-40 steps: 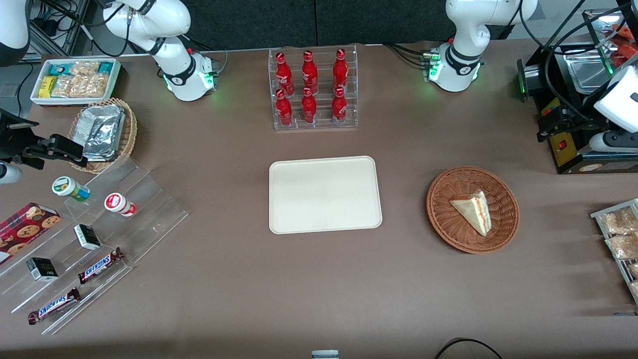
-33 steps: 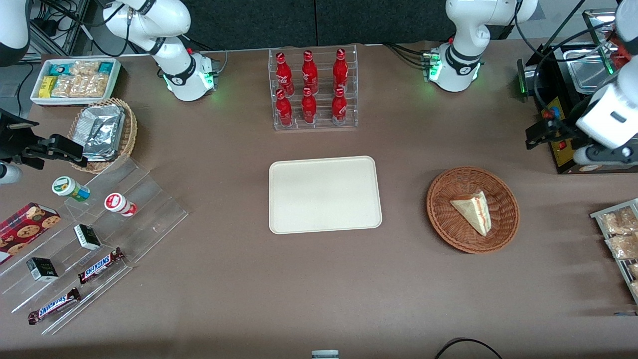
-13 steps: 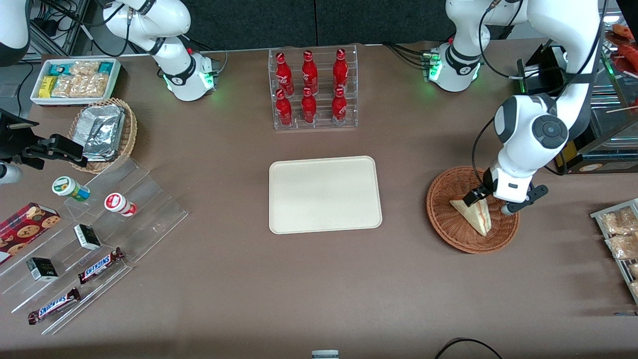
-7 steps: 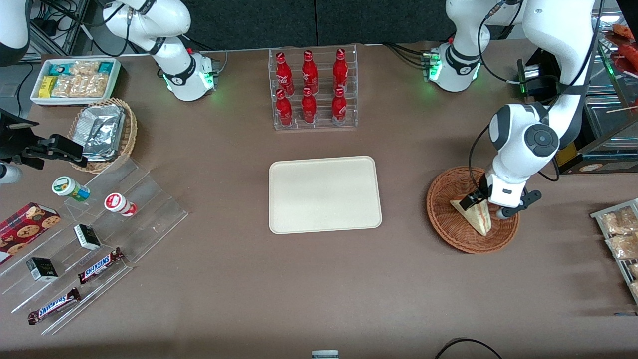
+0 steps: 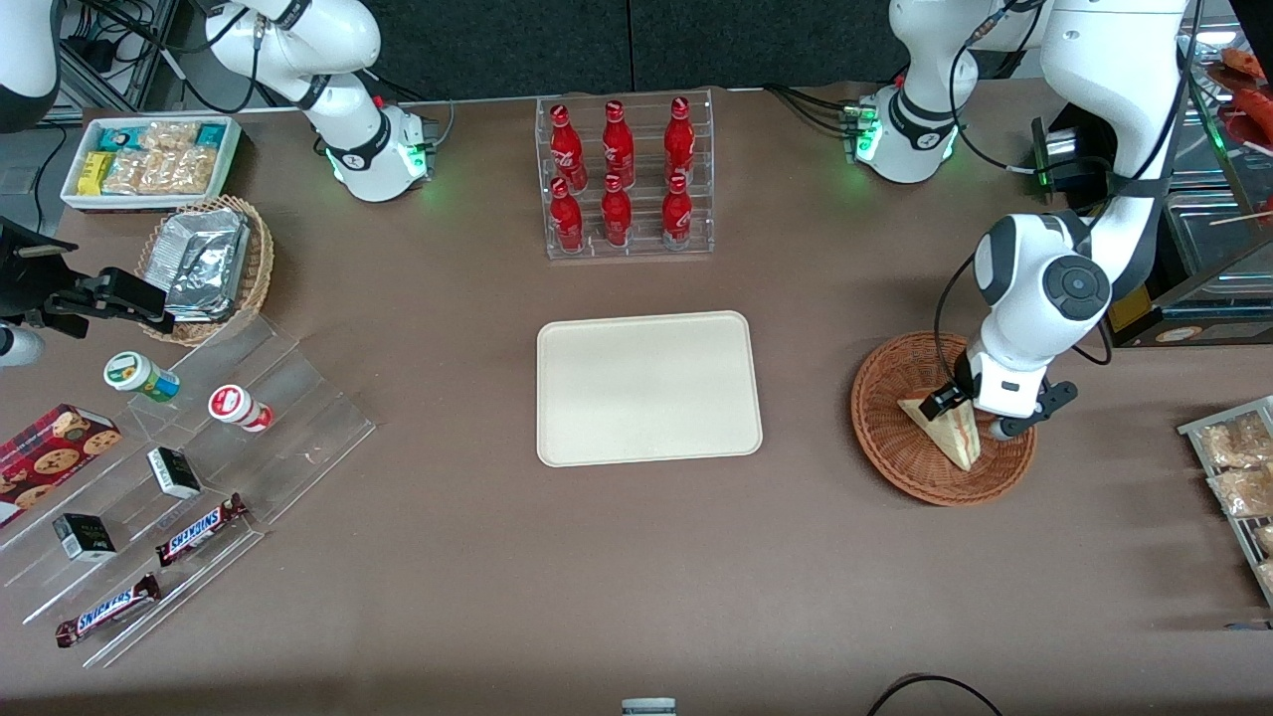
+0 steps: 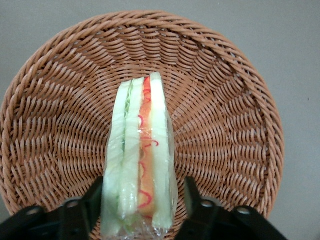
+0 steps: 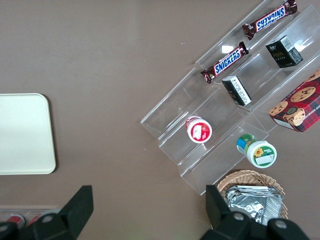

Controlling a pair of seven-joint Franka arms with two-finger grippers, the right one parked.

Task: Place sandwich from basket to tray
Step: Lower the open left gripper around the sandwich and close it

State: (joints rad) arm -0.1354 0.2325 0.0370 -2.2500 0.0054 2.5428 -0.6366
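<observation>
The sandwich point(image 5: 952, 436), a wrapped white-bread wedge with red-orange and green filling, lies in the round reddish-brown basket point(image 5: 895, 467) toward the working arm's end of the table. My left gripper point(image 5: 970, 418) is down in the basket, open, one finger on each side of the sandwich's thick end. In the left wrist view the sandwich point(image 6: 142, 160) stands on edge between the two black fingers point(image 6: 192, 200), with a small gap on each side, and the basket point(image 6: 225, 125) weave surrounds it. The cream tray point(image 5: 646, 388) lies bare at the table's middle and also shows in the right wrist view as the tray point(image 7: 22, 132).
A clear rack of red bottles point(image 5: 625, 179) stands farther from the camera than the tray. A black machine point(image 5: 1144, 288) and a rack of snack bags point(image 5: 1238, 477) flank the basket. Toward the parked arm's end are a tan foil-packet basket point(image 5: 204, 264) and acrylic steps point(image 5: 298, 398).
The left arm swung in from the table's working-arm end and came down over the basket. In the last second the gripper sank a little lower around the sandwich. The sandwich has not moved.
</observation>
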